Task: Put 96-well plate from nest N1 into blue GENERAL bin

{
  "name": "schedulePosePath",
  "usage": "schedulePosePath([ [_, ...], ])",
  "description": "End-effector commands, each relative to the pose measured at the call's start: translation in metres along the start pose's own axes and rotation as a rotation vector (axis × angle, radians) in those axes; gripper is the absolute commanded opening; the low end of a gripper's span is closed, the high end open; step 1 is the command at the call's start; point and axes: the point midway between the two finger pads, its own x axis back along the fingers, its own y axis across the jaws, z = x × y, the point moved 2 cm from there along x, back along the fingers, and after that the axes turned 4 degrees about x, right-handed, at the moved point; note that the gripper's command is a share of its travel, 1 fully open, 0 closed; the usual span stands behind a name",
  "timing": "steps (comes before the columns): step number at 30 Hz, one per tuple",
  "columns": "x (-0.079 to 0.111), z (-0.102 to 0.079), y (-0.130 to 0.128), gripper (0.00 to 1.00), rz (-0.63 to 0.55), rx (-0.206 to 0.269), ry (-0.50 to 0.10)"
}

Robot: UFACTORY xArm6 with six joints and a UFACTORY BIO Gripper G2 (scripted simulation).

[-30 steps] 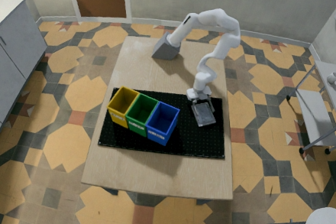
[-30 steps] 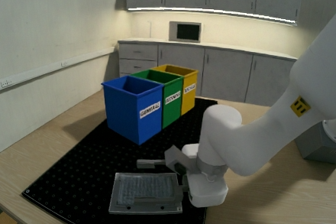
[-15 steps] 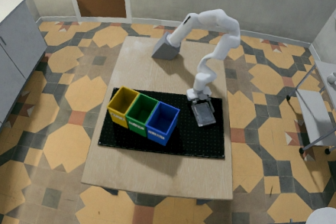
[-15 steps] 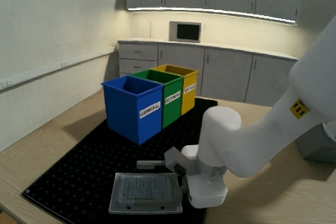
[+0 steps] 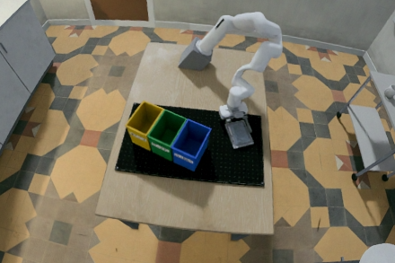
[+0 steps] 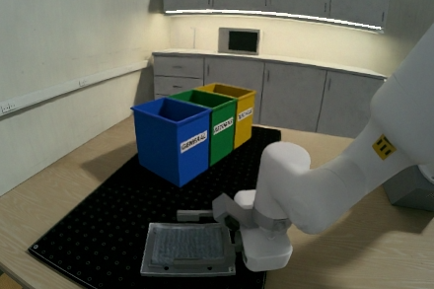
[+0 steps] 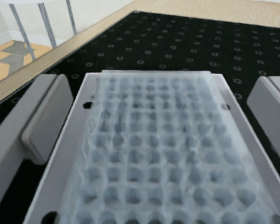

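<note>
The clear 96-well plate [image 5: 241,134] [image 6: 189,244] [image 7: 151,150] lies flat in the grey nest [image 5: 245,145] [image 6: 147,259] [image 7: 77,127]. My gripper [image 5: 239,126] [image 6: 180,238] [image 7: 158,117] is open, low at the nest, with one finger out beyond each long side of the plate. The wrist view shows a gap on both sides, so neither finger touches the plate. The blue bin [image 5: 199,157] [image 6: 160,146], labelled GENERAL, stands upright. How far the fingertips reach down beside the plate is hard to tell.
The green bin [image 5: 157,142] [image 6: 223,138] stands upright beside the blue one, and the yellow bin [image 5: 137,132] [image 6: 244,128] upright beyond it. The three form a close row on the black mat [image 5: 224,170] [image 6: 113,220], across from the nest.
</note>
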Motion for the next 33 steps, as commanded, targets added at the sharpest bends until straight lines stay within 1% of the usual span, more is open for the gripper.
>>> schedulePosePath([
  [1, -0.0011, 0.0013, 0.0002, 0.37, 0.000, 0.000, -0.003],
  [13, -0.0011, 0.0087, 0.0007, 0.37, 0.000, 0.000, -0.003],
  [32, -0.0011, 0.0086, 0.0007, 0.37, 0.000, 0.000, -0.003],
  [33, -0.0011, 0.0086, 0.0007, 0.00, 0.000, 0.000, -0.003],
])
